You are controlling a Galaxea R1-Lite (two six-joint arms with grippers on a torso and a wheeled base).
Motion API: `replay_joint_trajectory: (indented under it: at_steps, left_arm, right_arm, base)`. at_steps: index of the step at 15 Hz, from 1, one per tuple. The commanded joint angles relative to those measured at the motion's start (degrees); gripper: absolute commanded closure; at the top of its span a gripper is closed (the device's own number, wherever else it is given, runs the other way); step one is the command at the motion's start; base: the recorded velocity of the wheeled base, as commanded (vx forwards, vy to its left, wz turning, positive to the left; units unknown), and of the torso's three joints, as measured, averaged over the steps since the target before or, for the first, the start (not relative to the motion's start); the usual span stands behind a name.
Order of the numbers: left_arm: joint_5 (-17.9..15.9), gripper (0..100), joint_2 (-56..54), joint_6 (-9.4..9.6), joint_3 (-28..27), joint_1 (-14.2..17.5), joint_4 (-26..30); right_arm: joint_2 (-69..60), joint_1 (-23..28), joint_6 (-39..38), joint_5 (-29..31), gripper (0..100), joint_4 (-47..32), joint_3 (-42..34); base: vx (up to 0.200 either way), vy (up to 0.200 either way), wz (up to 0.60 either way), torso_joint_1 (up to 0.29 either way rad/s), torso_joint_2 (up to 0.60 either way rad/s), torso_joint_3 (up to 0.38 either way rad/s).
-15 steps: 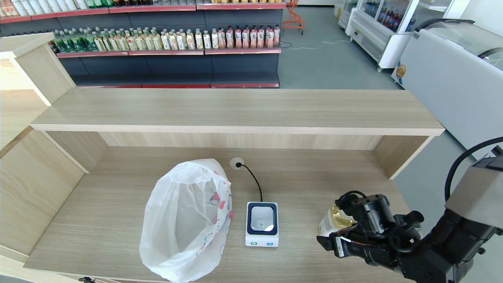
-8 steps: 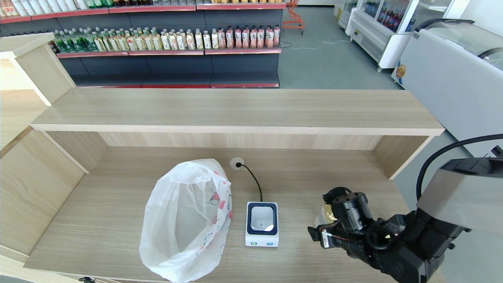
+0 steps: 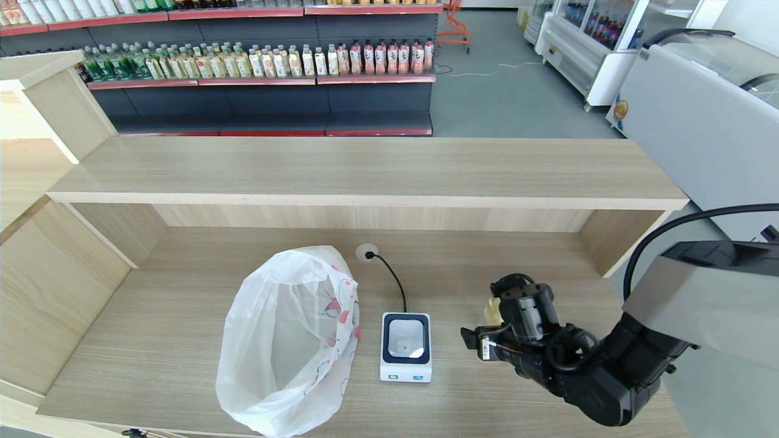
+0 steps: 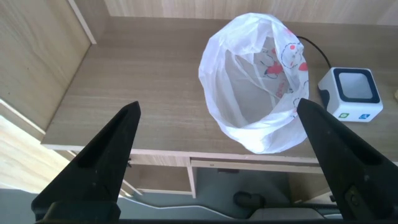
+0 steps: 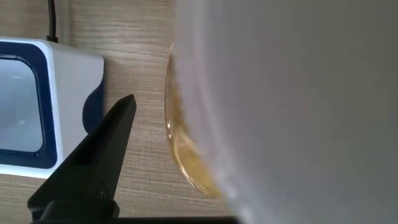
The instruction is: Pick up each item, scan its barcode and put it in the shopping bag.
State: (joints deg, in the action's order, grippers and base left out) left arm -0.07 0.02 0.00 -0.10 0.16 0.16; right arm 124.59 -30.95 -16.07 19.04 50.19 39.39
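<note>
- Counter of pale wood stretches wide to the left of the open white plastic shopping bag. Side walls and a raised shelf hem it in.
- White-and-blue barcode scanner sits just right of the bag.
- Right gripper, near the scanner's right side, is open at a pale gold-and-white container. The container is mostly hidden behind the wrist, so its shape is unclear.
- Left gripper hangs over the counter's near side with its fingers spread wide.

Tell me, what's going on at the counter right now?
Left tool open. Right tool open at golden item, right of scanner. Bag open, nothing blocking.
</note>
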Motion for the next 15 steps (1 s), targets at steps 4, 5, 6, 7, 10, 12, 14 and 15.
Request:
replay_joint_trajectory:
  at_steps: [4, 5, 6, 7, 10, 12, 14, 15]
  left_arm:
    - [0.0, 0, 0.0, 0.0, 0.0, 0.0, 0.0]
    - [0.0, 0, 0.0, 0.0, 0.0, 0.0, 0.0]
    - [0.0, 0, 0.0, 0.0, 0.0, 0.0, 0.0]
    - [0.0, 0, 0.0, 0.0, 0.0, 0.0, 0.0]
    - [0.0, 0, 0.0, 0.0, 0.0, 0.0, 0.0]
    - [0.0, 0, 0.0, 0.0, 0.0, 0.0, 0.0]
    - [0.0, 0, 0.0, 0.0, 0.0, 0.0, 0.0]
    - [0.0, 0, 0.0, 0.0, 0.0, 0.0, 0.0]
  right_arm:
    - [0.9, -1.0, 0.0, -0.1, 100, 5.7, -0.4]
    - [0.9, -1.0, 0.3, -0.2, 100, 6.1, -0.5]
    - [0.8, -1.0, 0.6, -0.1, 100, 6.1, -0.5]
    - [0.9, -1.0, 0.9, -0.1, 100, 6.1, -0.5]
    - [1.4, -1.0, 3.0, -0.3, 100, 6.2, -0.4]
    - [1.8, -1.2, 3.5, -0.3, 100, 6.2, 0.2]
    - [2.3, -1.2, 5.4, -0.3, 100, 6.2, 0.5]
    - [2.5, -1.1, 5.5, -0.3, 100, 6.2, 1.4]
  base:
    - [0.0, 0.0, 0.0, 0.0, 0.0, 0.0]
    - [0.0, 0.0, 0.0, 0.0, 0.0, 0.0]
    - [0.0, 0.0, 0.0, 0.0, 0.0, 0.0]
    - [0.0, 0.0, 0.0, 0.0, 0.0, 0.0]
    - [0.0, 0.0, 0.0, 0.0, 0.0, 0.0]
    - [0.0, 0.0, 0.0, 0.0, 0.0, 0.0]
    - [0.0, 0.0, 0.0, 0.0, 0.0, 0.0]
    - [0.0, 0.0, 0.0, 0.0, 0.0, 0.0]
